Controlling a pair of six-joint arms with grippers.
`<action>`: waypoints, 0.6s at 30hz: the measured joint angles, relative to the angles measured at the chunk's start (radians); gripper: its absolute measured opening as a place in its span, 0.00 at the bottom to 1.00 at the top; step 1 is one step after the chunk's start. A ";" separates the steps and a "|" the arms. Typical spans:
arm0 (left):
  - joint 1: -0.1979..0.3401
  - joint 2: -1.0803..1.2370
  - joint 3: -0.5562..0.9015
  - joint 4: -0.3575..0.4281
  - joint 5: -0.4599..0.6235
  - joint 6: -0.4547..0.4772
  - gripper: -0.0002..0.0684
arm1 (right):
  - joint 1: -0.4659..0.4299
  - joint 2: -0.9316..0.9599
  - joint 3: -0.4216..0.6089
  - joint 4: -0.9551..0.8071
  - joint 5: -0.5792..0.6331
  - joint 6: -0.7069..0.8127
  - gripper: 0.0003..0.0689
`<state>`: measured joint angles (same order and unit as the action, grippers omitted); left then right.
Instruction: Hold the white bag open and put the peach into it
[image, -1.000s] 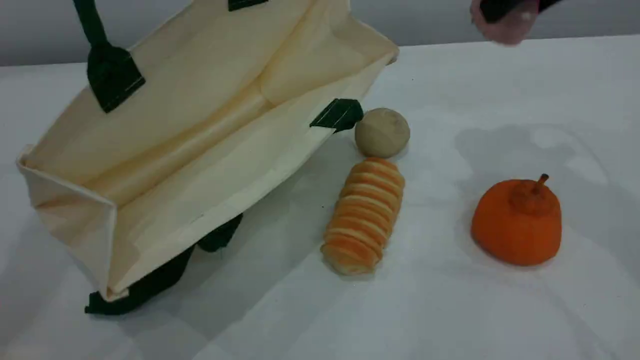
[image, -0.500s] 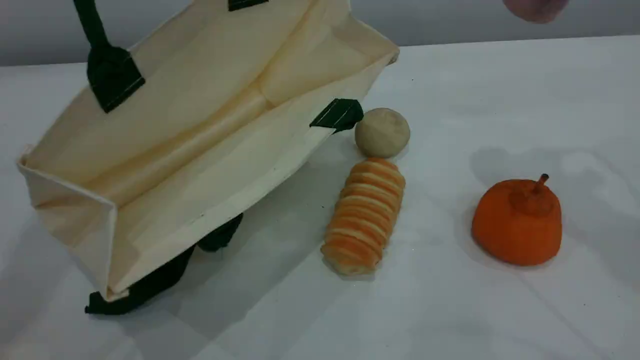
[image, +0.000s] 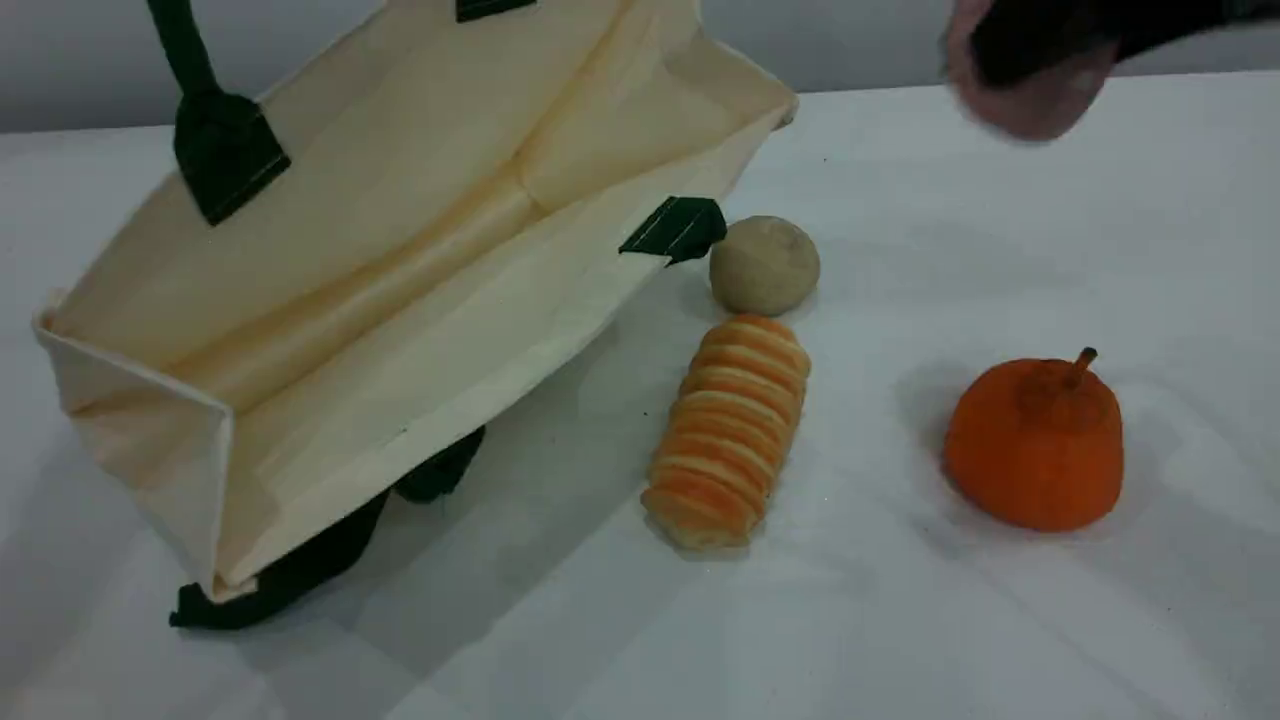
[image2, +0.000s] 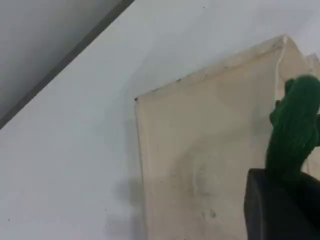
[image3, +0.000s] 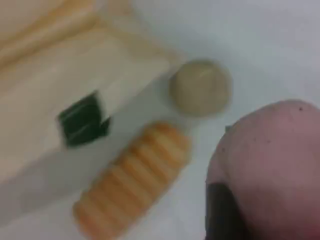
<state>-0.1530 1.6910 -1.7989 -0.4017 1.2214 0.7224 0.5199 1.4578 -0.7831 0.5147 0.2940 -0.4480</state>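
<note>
The white bag (image: 400, 290) lies mouth-open at the left of the surface (image: 900, 620). Just beside its rim to the right sits a round ball (image: 765, 264), a ridged bread roll (image: 728, 430) in front of it. A stemmed fruit (image: 1035, 445) lies well apart, right. The peach (image: 1030, 95) hangs above the far right.

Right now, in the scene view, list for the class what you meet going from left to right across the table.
white bag → striped bread roll → orange stemmed fruit. The beige ball overlaps the roll's span, so it is left out, as is the peach held aloft above the fruit.
</note>
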 joint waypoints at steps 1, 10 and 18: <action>0.000 0.000 0.000 -0.001 0.000 0.001 0.14 | 0.026 0.000 0.005 0.000 -0.010 0.000 0.51; 0.000 0.000 0.000 -0.071 0.000 0.034 0.14 | 0.287 0.000 0.005 0.003 -0.138 -0.003 0.50; -0.021 0.000 0.001 -0.091 0.000 0.037 0.14 | 0.348 0.001 0.006 0.003 -0.186 -0.003 0.50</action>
<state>-0.1745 1.6910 -1.7979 -0.4930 1.2214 0.7595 0.8679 1.4587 -0.7769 0.5178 0.1077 -0.4510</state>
